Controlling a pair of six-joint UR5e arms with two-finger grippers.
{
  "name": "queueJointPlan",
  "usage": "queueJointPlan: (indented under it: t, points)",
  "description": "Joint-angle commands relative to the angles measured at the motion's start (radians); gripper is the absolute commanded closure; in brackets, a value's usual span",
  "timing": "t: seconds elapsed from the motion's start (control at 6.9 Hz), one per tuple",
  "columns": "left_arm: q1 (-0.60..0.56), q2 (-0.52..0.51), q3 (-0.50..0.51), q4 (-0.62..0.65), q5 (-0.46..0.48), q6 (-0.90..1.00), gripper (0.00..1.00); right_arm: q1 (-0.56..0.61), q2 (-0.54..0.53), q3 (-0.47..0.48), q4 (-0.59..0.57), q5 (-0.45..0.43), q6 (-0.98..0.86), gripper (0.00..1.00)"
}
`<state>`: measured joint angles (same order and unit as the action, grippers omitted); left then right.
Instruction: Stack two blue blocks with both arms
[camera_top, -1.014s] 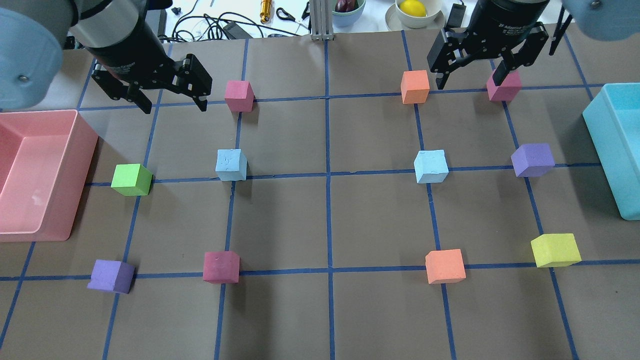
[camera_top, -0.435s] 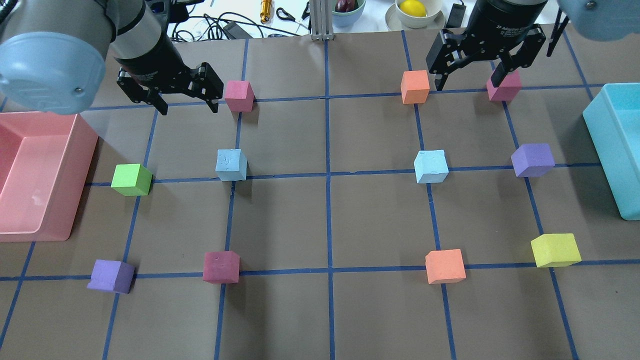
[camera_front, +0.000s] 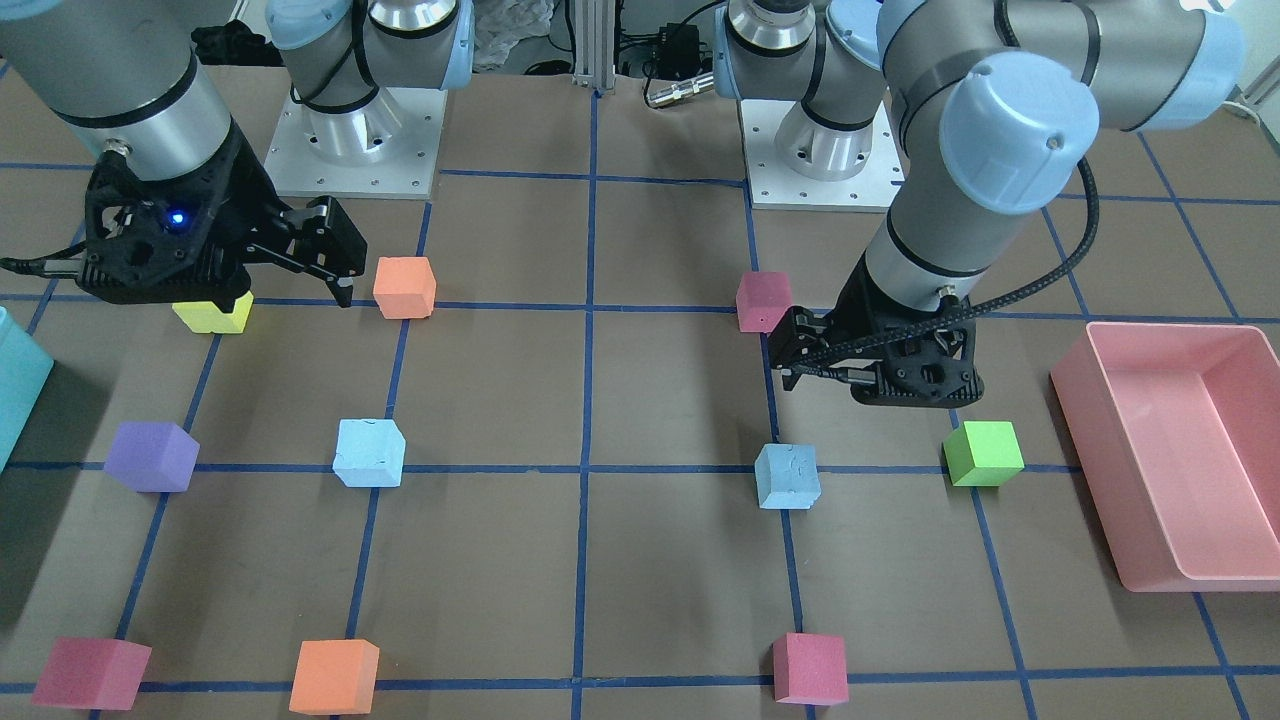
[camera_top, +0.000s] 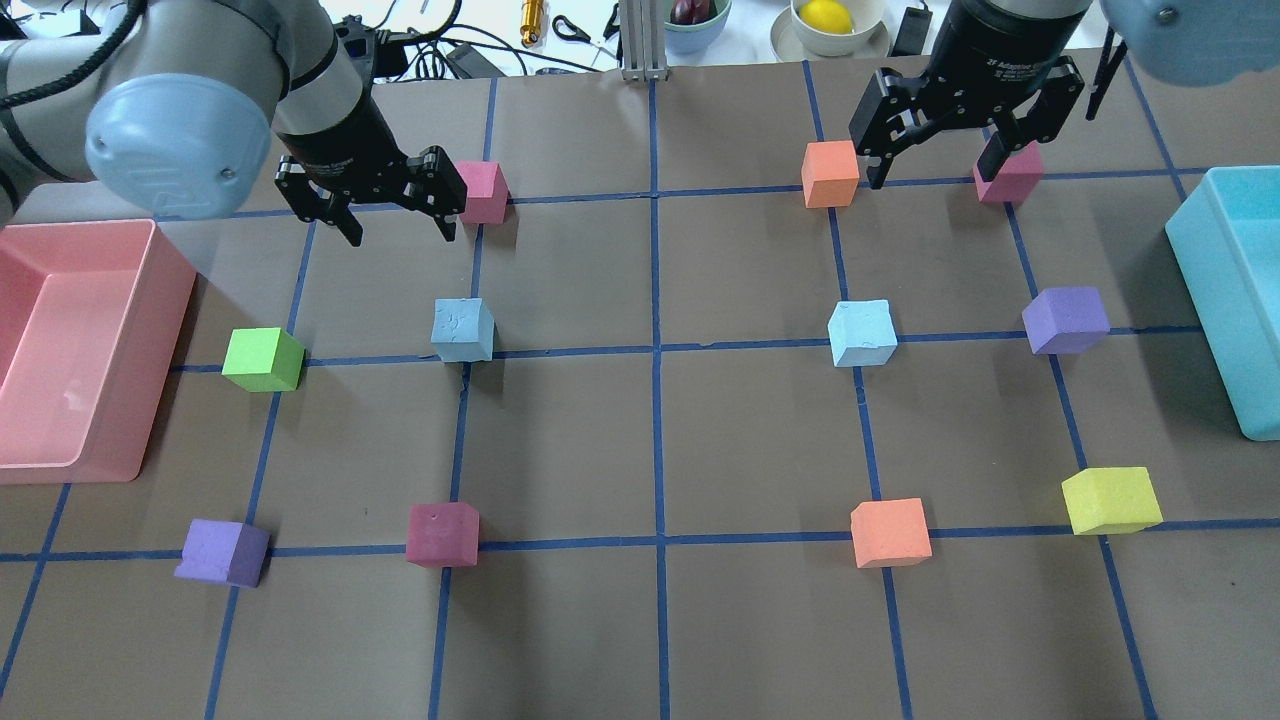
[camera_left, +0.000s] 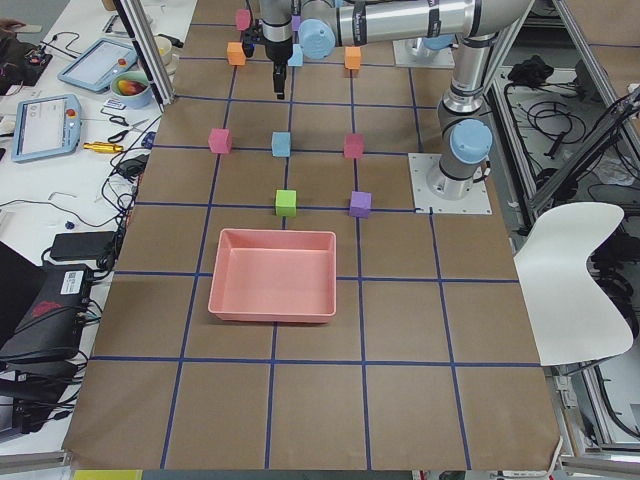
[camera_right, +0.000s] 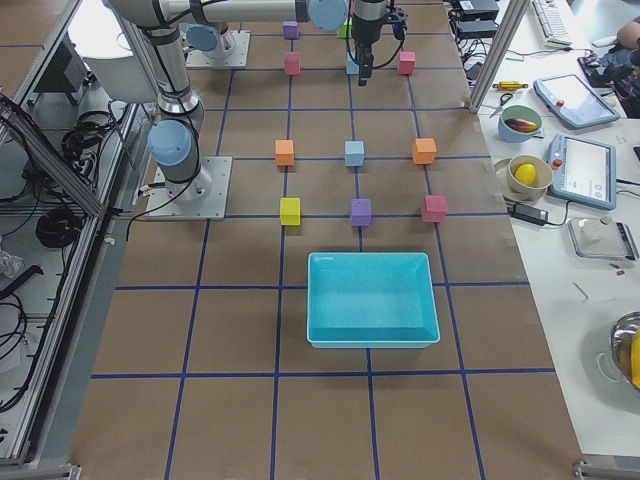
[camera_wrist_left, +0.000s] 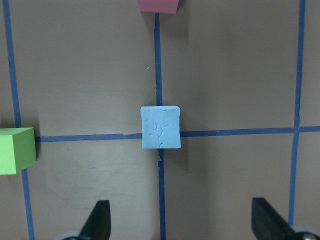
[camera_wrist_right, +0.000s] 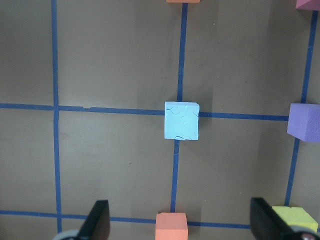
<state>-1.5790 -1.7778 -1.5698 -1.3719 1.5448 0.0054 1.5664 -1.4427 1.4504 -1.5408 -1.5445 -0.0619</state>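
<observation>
Two pale blue blocks sit on grid-line crossings: the left one (camera_top: 463, 329) and the right one (camera_top: 862, 333). My left gripper (camera_top: 395, 215) hangs open and empty above the table, beyond the left blue block. That block sits centred ahead of the gripper in the left wrist view (camera_wrist_left: 160, 127). My right gripper (camera_top: 932, 172) is open and empty, high over the far row between an orange cube and a pink cube. The right blue block is centred in the right wrist view (camera_wrist_right: 181, 120). In the front-facing view the blocks lie apart, the right one (camera_front: 369, 452) and the left one (camera_front: 787, 476).
A pink bin (camera_top: 165, 330) stands at the left edge and a turquoise bin (camera_top: 1205, 290) at the right. Other cubes dot the grid: green (camera_top: 262, 359), pink (camera_top: 480, 190), orange (camera_top: 830, 173), purple (camera_top: 1065, 319), yellow (camera_top: 1110, 499), maroon (camera_top: 442, 534).
My left arm has swung right and nearer, bringing its open gripper closer to the left blue block. My right gripper has barely shifted. No cube has moved.
</observation>
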Motion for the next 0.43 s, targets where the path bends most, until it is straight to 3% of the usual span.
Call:
queueJointPlan:
  t: [0.0,0.29]
  points:
    - [-0.006,-0.055,-0.006,0.037,-0.008,-0.011,0.00,-0.006,0.118,0.146,-0.224,-0.022,-0.024,0.00]
    - [-0.006,-0.100,-0.031,0.087,-0.006,-0.002,0.00,-0.017,0.261,0.247,-0.437,-0.020,-0.062,0.00]
